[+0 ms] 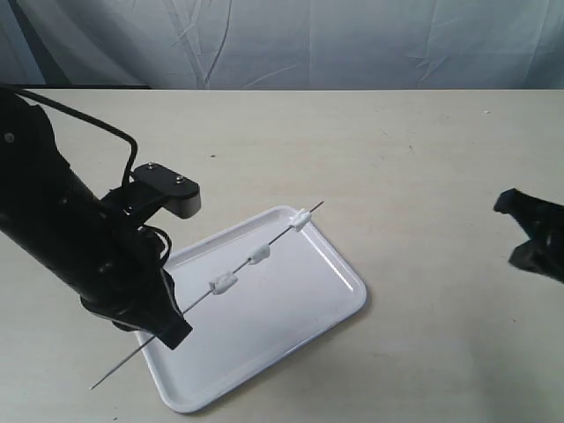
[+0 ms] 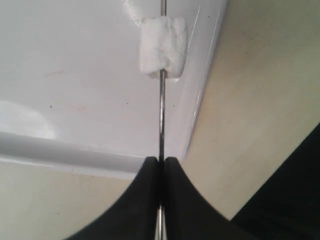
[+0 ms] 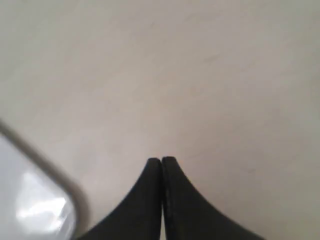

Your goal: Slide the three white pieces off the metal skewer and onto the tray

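A thin metal skewer [image 1: 273, 241] runs slantwise above the white tray [image 1: 291, 326], from the tray's near left corner to its far corner. Three white pieces are threaded on it: one nearest my left gripper [image 1: 223, 284], one in the middle [image 1: 259, 255], one near the far tip [image 1: 302, 218]. My left gripper [image 1: 167, 324] is shut on the skewer near its near end; the left wrist view shows the rod [image 2: 162, 115] leaving the closed gripper [image 2: 161, 159] toward the closest piece [image 2: 163, 46]. My right gripper [image 3: 161, 160] is shut on nothing, over bare table at the right [image 1: 529, 231].
The tray lies on a beige table [image 1: 423, 159] with a pale cloth backdrop [image 1: 308, 40] behind. A tray corner [image 3: 45, 205] shows in the right wrist view. The skewer's near end [image 1: 101, 381] sticks out past the tray over the table.
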Tool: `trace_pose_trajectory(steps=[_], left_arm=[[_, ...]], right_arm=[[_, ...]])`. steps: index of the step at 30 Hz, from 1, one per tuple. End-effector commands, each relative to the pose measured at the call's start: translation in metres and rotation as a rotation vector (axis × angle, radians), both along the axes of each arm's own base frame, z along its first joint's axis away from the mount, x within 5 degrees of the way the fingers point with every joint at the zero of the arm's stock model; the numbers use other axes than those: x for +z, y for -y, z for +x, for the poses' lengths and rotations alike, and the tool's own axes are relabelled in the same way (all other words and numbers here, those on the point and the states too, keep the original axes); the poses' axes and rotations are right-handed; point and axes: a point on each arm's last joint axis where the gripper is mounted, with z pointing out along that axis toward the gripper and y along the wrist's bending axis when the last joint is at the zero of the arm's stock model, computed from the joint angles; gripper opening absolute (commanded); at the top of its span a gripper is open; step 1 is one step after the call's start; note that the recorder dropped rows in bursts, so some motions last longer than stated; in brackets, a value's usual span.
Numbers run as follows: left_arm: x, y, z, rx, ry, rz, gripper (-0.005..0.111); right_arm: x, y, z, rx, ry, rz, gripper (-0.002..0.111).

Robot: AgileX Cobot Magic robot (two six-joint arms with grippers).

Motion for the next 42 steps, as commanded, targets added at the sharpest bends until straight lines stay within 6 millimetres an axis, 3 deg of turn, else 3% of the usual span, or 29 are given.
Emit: trace_pose_trajectory(steps=[1, 4, 6, 14, 22, 26, 33, 42], left_arm=[[-0.004, 0.002, -0.005, 0.050, -0.016, -0.047, 0.000], [-0.009, 0.001, -0.008, 0.067, -0.023, -0.049, 0.000], [-0.011, -0.001, -0.009, 0.072, -0.034, -0.047, 0.000], [-0.020, -0.021, -0.003, 0.224, -0.115, -0.101, 0.000], [-0.018, -0.028, -0.009, 0.231, -0.261, -0.321, 0.000], [-0.025, -0.032, -0.015, 0.251, -0.292, -0.313, 0.000], [-0.048, -0.041, -0.035, 0.361, -0.371, -0.258, 0.000], [-0.046, -0.053, -0.059, 0.403, -0.272, -0.271, 0.000]], right_arm=[[0.003, -0.031, 0.012, 0.177, 0.095, 0.342, -0.001], [0.014, -0.049, 0.019, 0.252, 0.204, 0.598, -0.001], [0.012, -0.058, 0.019, 0.259, 0.195, 0.644, -0.001], [-0.011, -0.096, 0.014, 0.326, 0.091, 0.446, -0.001], [-0.008, -0.147, 0.017, 0.410, 0.062, 0.399, -0.001], [-0.008, -0.177, 0.016, 0.453, 0.065, 0.358, -0.001], [-0.012, -0.210, 0.017, 0.496, 0.070, 0.310, 0.000], [-0.021, -0.221, 0.017, 0.495, 0.043, 0.302, 0.037]])
